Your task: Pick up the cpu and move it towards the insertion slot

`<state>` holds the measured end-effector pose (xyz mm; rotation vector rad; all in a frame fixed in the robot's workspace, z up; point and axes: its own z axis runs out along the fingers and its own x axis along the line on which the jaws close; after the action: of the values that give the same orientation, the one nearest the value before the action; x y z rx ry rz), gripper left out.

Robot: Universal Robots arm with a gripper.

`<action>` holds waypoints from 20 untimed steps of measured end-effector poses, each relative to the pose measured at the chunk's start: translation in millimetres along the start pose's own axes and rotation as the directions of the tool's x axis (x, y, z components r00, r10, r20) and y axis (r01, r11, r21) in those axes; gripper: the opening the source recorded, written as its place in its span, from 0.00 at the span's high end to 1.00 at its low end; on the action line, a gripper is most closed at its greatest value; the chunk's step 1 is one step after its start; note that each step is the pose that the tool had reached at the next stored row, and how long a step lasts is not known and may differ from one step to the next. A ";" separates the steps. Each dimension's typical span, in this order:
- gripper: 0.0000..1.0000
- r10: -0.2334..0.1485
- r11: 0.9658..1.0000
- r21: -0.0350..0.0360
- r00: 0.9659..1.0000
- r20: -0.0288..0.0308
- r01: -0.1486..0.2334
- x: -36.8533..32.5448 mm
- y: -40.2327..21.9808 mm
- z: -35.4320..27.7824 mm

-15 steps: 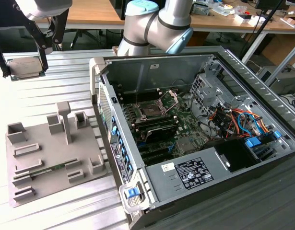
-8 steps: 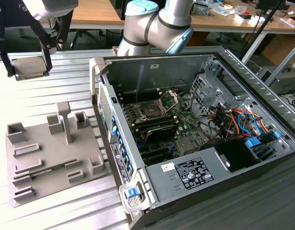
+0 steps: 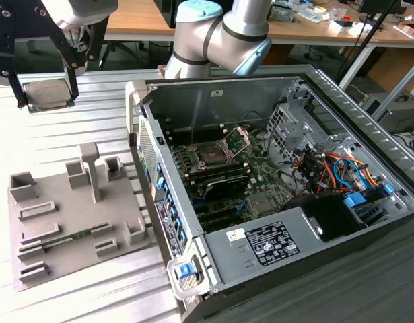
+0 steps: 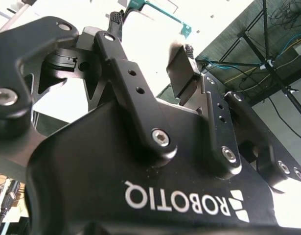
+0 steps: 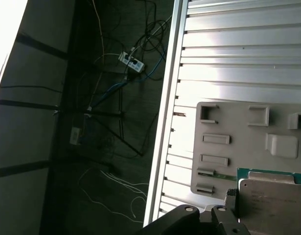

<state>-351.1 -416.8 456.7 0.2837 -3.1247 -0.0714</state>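
In the exterior view my gripper [image 3: 46,98] hangs at the far upper left, above the ribbed metal table, shut on the cpu [image 3: 48,93]. The cpu is a flat square chip with a silvery top, held level between two black fingers [image 3: 71,75]. In the first wrist view the cpu [image 5: 273,200] sits close to the camera, above the grey tray [image 5: 238,147]. The insertion slot [image 3: 210,155] lies on the green motherboard inside the open computer case, its metal bracket [image 3: 242,138] hinged up. It is well off to the exterior view's right of the gripper. The second wrist view looks along the black finger links [image 4: 136,95].
The grey tray [image 3: 69,225] with raised blocks lies on the table below the gripper. The case wall [image 3: 147,158] stands between tray and motherboard. Cables [image 3: 334,168] and a power supply [image 3: 260,245] crowd the case's right side. The table edge [image 5: 165,122] drops to a floor with cords.
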 end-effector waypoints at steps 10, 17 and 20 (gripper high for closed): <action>0.45 0.000 1.000 0.000 1.000 0.000 0.000 -8.3 -1.5 0.3; 0.45 0.000 1.000 0.000 1.000 0.000 0.000 -20.1 -1.9 0.8; 0.45 0.000 1.000 0.000 1.000 0.000 0.000 -22.5 -1.8 0.9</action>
<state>-328.6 -414.5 455.7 0.2837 -3.1247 -0.0712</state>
